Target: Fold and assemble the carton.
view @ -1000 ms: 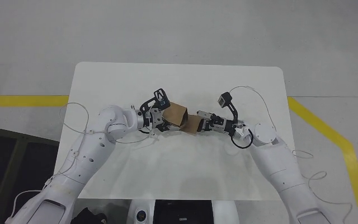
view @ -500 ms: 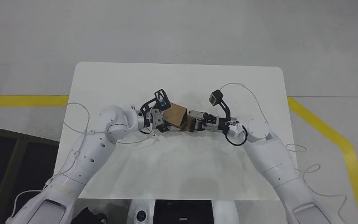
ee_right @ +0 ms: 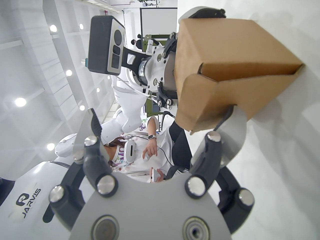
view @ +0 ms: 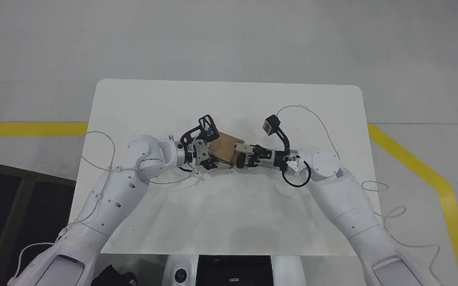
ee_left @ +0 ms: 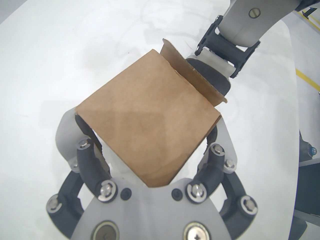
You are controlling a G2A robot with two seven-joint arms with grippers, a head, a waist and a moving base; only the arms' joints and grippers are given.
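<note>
Over white surface (view: 143, 107), carton (view: 225, 146) sits between fingers of spread left tool (ee_left: 147, 123); its flap (ee_left: 195, 81) is touched by spread right tool (ee_right: 162, 118).

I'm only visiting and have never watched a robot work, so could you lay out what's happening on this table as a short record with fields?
Surface: white table
Item: carton, brown, partly folded
Open part: end flap, bent over but not fully closed
Left gripper: open around the carton, one finger on each side
Right gripper: open, one finger against the end flap
Task state: carton not yet assembled
</note>
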